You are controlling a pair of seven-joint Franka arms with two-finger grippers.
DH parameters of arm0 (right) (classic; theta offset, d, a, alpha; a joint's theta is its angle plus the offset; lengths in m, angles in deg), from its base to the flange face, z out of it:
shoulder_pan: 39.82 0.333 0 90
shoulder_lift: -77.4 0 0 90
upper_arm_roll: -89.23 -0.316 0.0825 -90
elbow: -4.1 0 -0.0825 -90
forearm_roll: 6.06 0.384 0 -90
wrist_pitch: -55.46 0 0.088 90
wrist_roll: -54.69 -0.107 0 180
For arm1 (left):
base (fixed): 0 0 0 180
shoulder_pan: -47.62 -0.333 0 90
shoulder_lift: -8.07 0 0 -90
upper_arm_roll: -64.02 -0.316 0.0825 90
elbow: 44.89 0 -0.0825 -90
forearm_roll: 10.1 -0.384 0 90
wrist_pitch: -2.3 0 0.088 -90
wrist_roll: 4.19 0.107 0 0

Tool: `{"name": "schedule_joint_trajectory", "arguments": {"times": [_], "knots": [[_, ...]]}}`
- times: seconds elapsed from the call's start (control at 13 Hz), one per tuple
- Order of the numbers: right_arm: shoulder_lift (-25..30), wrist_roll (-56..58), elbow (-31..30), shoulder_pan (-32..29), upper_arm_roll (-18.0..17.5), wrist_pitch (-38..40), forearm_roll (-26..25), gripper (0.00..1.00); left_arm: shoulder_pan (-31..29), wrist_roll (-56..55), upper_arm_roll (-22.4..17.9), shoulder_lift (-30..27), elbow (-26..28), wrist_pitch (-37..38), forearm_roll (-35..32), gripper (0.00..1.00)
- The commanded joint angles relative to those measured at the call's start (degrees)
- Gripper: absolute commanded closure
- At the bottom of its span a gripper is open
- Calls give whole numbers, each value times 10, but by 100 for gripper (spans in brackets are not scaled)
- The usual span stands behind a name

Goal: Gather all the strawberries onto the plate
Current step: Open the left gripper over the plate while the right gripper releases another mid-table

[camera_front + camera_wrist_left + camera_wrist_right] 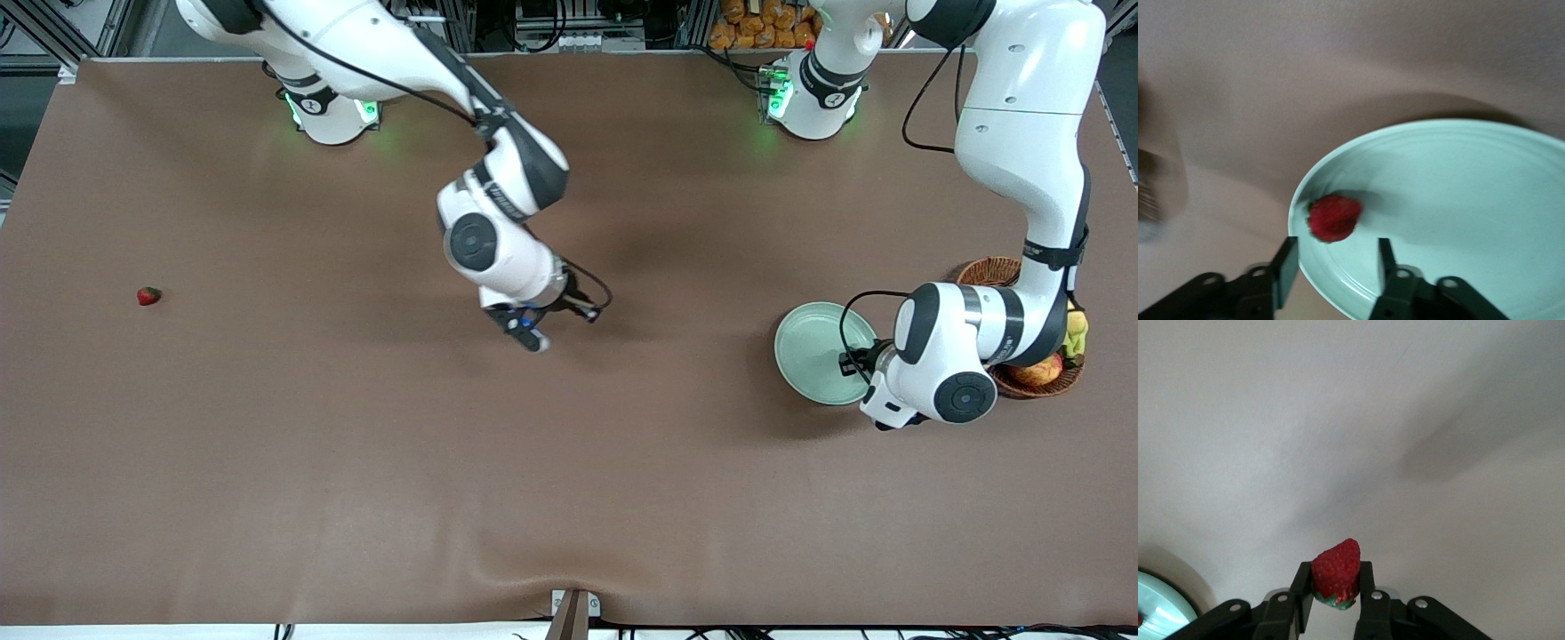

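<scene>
Right wrist view: right gripper point(1336, 599) pinches a strawberry point(1337, 572), soft, go light on its flanks. Left gripper point(1337, 261) released, berry point(1333, 217) on plate point(1458, 193).

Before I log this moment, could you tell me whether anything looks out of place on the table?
One strawberry lies alone on the brown table toward the right arm's end, away from the mint-green plate. Another strawberry sits in the plate by the open left pincer; the right pincer holds a third.
</scene>
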Motion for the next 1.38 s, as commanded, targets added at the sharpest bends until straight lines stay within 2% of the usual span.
{"name": "schedule_joint_trajectory", "arguments": {"times": [0.0,0.23,0.31,0.38,0.46,0.54,0.77,1.0,1.15,1.3], "knots": [[-46,-31,26,33,8,-52,3,100,5,2,4,-13,0,5,-9,0],[-72,-37,25,48,10,-75,2,100,1,0,7,-29,-1,14,-7,0],[-79,-37,26,48,10,-80,2,80,1,1,9,-40,-1,28,-6,0],[-79,-36,26,48,10,-82,2,70,5,0,14,-52,-1,38,2,0],[-79,-36,26,48,11,-81,1,28,6,-4,25,-59,-7,49,18,0],[-77,-34,26,48,12,-80,-2,0,7,-6,34,-60,-17,69,29,0],[-54,-33,27,36,16,-59,-16,0,9,-33,54,-65,-31,94,59,0],[-15,-6,65,-26,21,83,-21,0,12,-133,105,-65,-33,94,70,0],[10,66,75,-87,21,170,-28,0,23,-231,146,-55,-39,93,83,0],[29,149,74,-149,21,252,-28,0,68,-325,155,-21,-67,87,92,0]]}}
